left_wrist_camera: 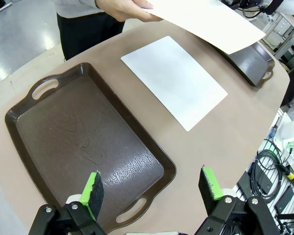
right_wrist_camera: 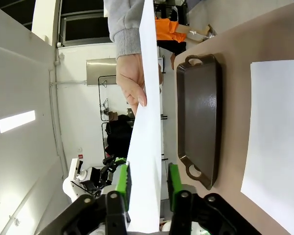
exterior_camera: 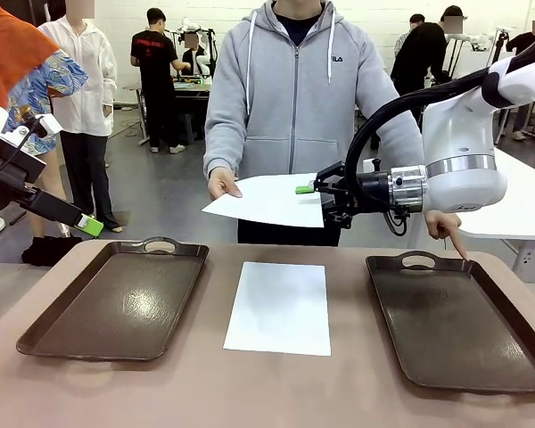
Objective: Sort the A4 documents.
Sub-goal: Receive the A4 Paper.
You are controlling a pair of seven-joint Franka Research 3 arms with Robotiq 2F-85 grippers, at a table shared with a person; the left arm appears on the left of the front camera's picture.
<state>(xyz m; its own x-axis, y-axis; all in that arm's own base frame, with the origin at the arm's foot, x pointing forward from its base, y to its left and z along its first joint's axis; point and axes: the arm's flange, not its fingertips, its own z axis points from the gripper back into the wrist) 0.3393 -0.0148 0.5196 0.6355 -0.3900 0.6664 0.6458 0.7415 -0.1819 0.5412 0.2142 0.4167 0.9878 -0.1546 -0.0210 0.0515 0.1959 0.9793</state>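
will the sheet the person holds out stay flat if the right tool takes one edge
Probably not: the held sheet looks paper-thin edge-on, with the person's hand at one side and the right tool at the other, so alone it would likely droop. It seems very light; a loose pinch may slip.

From the robot's side we look across the table (exterior_camera: pixel 276 392) at the person (exterior_camera: pixel 290 89) opposite. Our left wrist camera looks steeply down past its fingers (left_wrist_camera: pixel 93 188), high over the left tray (left_wrist_camera: pixel 88 142) beyond them. Our right wrist camera, rolled sideways, looks along its fingers (right_wrist_camera: pixel 121 178). All three views share the flat sheet (exterior_camera: pixel 279 308) and that tray.
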